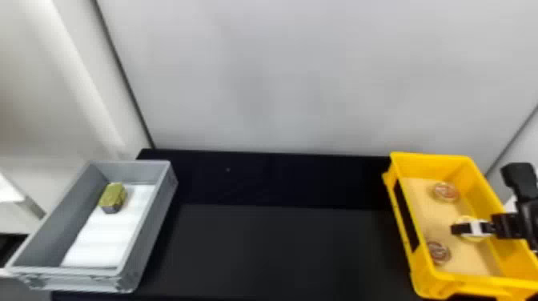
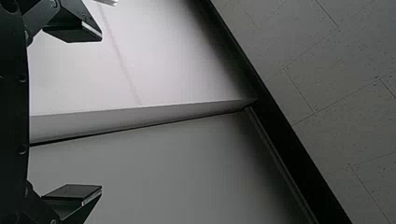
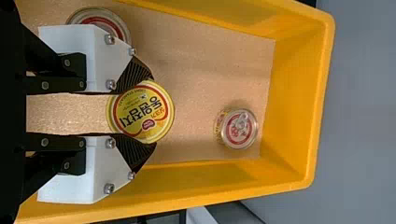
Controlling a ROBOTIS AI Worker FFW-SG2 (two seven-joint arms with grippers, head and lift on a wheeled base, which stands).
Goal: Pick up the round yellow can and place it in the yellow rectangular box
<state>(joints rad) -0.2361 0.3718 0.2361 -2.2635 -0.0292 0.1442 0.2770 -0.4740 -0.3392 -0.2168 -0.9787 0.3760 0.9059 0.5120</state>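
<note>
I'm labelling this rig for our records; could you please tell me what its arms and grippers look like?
What shows of the right arm is black. The right gripper has black linkages, white finger blocks with silvery screws, and black ribbed fingertips. The left gripper is black, with angular fingers, flat dark pads edged by a thin pale strip, and round screw heads on its body.
</note>
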